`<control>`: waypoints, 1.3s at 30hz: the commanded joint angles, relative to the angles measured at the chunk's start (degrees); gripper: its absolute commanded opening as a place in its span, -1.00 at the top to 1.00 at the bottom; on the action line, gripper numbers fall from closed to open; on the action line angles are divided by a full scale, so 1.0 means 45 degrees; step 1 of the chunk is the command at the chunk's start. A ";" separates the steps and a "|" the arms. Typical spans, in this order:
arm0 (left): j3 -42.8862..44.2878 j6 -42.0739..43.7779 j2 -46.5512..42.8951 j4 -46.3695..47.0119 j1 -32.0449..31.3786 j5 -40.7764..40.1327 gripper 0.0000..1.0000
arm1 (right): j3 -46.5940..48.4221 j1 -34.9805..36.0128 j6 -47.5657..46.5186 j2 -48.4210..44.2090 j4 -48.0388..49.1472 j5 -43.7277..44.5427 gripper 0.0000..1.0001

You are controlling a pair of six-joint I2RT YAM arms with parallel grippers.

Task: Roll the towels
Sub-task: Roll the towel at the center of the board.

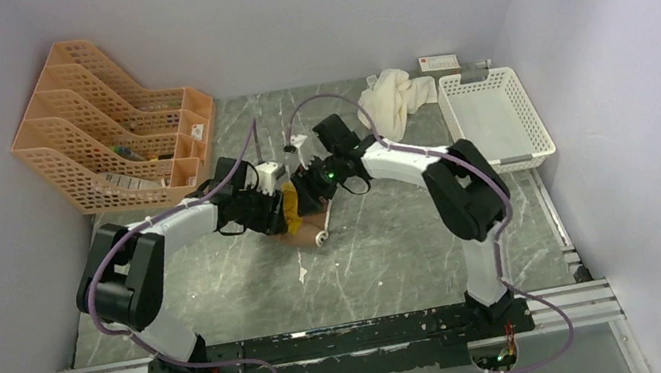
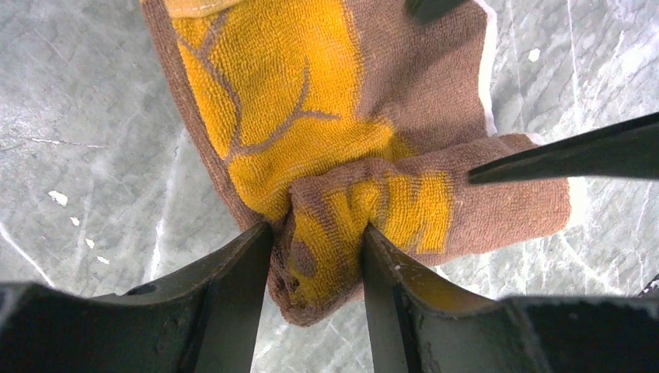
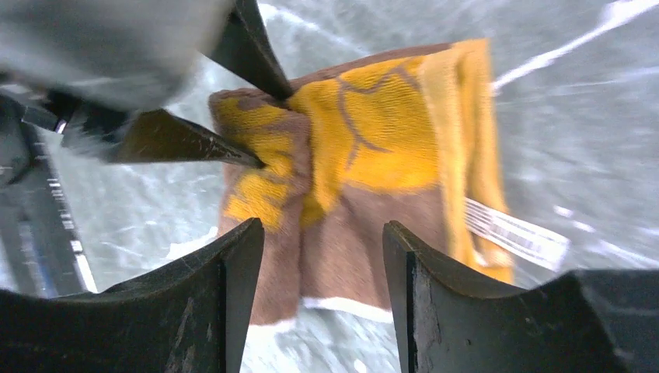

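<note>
The brown towel (image 1: 301,227) with its mustard-yellow side up (image 2: 295,85) lies partly folded in the middle of the table. My left gripper (image 2: 319,241) is shut on a bunched fold at the towel's near corner; it comes in from the left in the top view (image 1: 277,206). The right gripper (image 3: 322,233) stands open just above the towel's brown edge (image 3: 342,249), with nothing pinched between its jaws, and faces the left gripper (image 1: 278,226). The left gripper's fingers (image 3: 194,144) show in the right wrist view, nipping the folded corner. The cream-white towel (image 1: 393,100) lies crumpled at the back.
An orange tiered file rack (image 1: 110,132) stands at the back left. A white plastic basket (image 1: 495,118) sits at the back right beside the cream towel. The towel's white label (image 3: 517,233) sticks out at one side. Grey marbled tabletop (image 1: 369,261) lies in front.
</note>
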 commanded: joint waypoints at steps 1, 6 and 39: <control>0.0084 -0.0405 0.0406 0.0104 -0.0143 -0.0932 -0.14 | -0.0485 0.0406 -0.2191 -0.1711 -0.0852 0.4039 -0.16; 0.0171 -0.0477 0.0614 0.0189 -0.0131 -0.0667 -0.15 | -0.2660 0.1344 -0.3387 -0.3873 0.0571 0.5959 -0.16; 0.0597 -0.0464 0.0964 0.0274 0.1127 0.1051 -0.16 | -0.2873 0.3906 -0.2839 -0.1879 0.2180 0.6257 0.33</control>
